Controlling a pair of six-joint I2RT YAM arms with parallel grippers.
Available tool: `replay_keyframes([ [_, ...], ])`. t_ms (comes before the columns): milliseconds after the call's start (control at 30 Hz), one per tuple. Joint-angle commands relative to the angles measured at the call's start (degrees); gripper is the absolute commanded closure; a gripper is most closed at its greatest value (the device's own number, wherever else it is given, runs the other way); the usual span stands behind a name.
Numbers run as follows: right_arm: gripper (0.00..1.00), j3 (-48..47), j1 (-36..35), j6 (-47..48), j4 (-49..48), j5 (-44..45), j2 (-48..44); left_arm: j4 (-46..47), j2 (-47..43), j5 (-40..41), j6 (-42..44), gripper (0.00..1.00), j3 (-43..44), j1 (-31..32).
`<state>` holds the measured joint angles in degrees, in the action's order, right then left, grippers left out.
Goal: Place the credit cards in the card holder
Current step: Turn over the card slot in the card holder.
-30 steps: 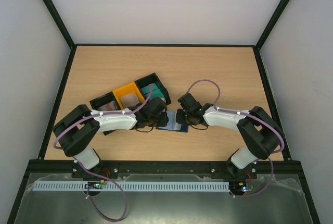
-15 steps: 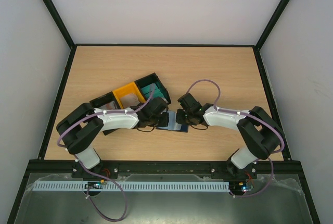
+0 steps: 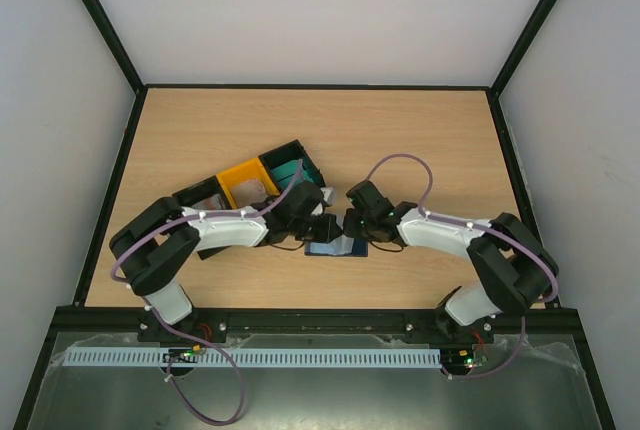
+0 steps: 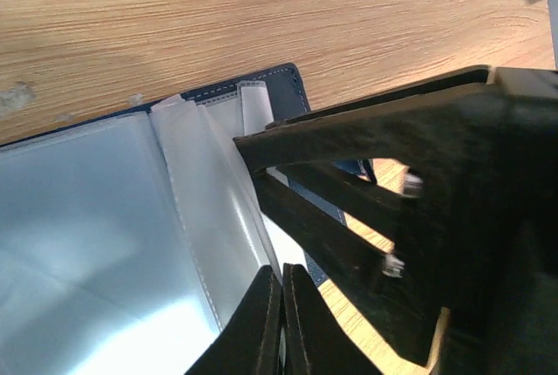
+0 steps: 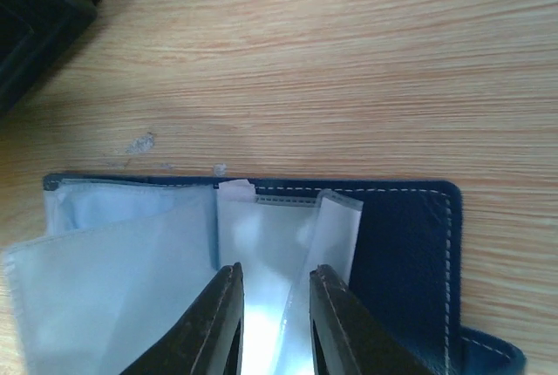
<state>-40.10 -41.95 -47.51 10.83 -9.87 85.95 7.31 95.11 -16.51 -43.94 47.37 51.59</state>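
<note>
The card holder (image 3: 336, 248) lies open on the table between both arms, navy cover (image 5: 405, 253) down and clear sleeves (image 4: 105, 218) up. My left gripper (image 3: 327, 227) (image 4: 283, 270) is shut at the edge of one clear sleeve, which stands up like a turned page and seems pinched between the tips. From the other side my right gripper (image 3: 350, 227) (image 5: 275, 270) stands open, tips down on the sleeves, a folded sleeve (image 5: 336, 227) under its right finger. The right gripper's fingers (image 4: 349, 209) show in the left wrist view. Teal credit cards (image 3: 288, 170) sit in the tray.
A black-and-yellow three-compartment tray (image 3: 205, 193) lies just behind the left arm, slanting up to the right; its corner (image 5: 35, 9) shows in the right wrist view. Black frame rails border the wooden table (image 3: 420, 130).
My left gripper has closed and moved right, over the card holder. The right gripper has barely moved, still open. The holder has slid slightly nearer.
</note>
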Motion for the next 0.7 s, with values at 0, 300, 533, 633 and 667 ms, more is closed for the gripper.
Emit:
replay_keyframes([
  [0,0.77,1.59,0.23,-2.74,1.10,5.22,-5.35,1.43,2.18,-2.79,1.14,0.96,1.92,0.36],
  [300,0.72,2.64,0.31,-5.40,2.58,10.26,-12.09,3.46,4.87,-5.09,0.73,0.92,2.58,0.37],
  [533,0.71,3.89,0.34,-7.02,4.30,11.81,-17.57,4.10,7.63,-6.30,0.68,0.81,4.57,1.25],
  [633,0.70,4.57,0.29,-7.57,4.87,11.35,-19.11,4.33,8.72,-6.56,0.57,0.75,5.08,1.70],
  [667,0.70,4.79,0.34,-7.78,4.94,11.28,-19.56,4.52,8.96,-6.68,0.50,0.73,5.14,1.83],
])
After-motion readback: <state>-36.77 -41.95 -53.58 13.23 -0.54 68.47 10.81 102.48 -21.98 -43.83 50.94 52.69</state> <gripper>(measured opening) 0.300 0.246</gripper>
